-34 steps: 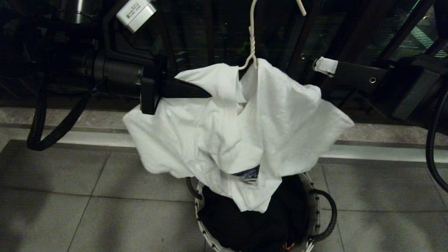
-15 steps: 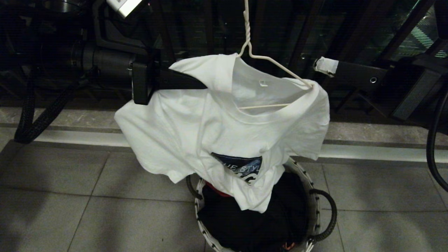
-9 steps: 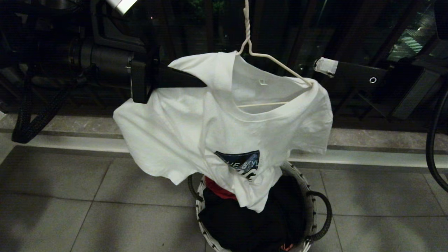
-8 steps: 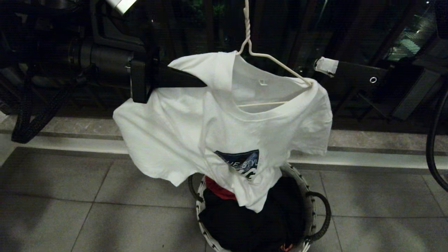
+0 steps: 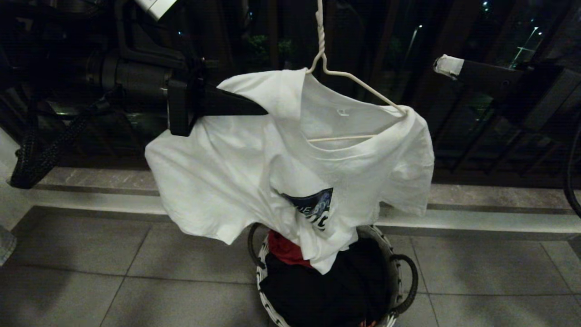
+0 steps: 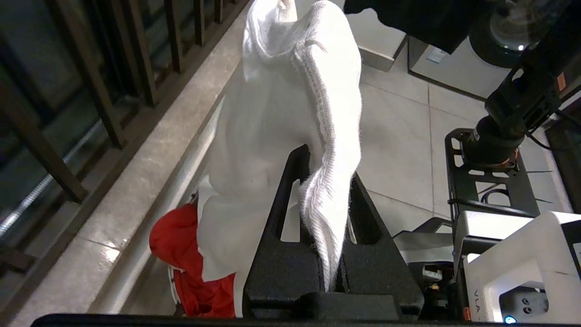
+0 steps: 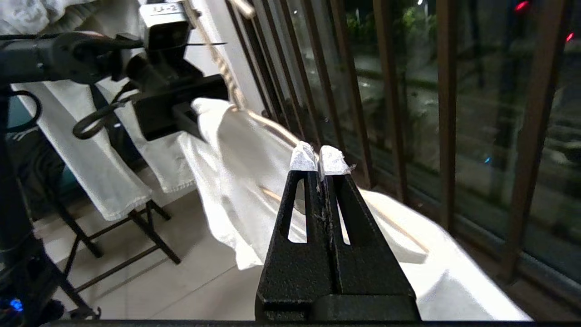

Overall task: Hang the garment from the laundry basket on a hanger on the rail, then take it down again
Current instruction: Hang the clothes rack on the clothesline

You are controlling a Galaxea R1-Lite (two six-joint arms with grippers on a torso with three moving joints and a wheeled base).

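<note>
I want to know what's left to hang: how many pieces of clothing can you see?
3: the white T-shirt on the hanger, a red cloth and a dark item in the laundry basket. More may lie hidden underneath.

Open air between right end effector (image 5: 447, 66) and the garment (image 5: 290, 154)'s near shoulder, clear approach from that side. Balcony bars (image 7: 447, 104) close behind, little depth there. Left end effector (image 5: 261, 109) clamped on the other shoulder blocks that side. Garment hem hangs over the laundry basket (image 5: 394, 254) mouth; red cloth (image 5: 286, 250) and dark clothes fill it. Floor tiles (image 5: 113, 263) left of basket free
</note>
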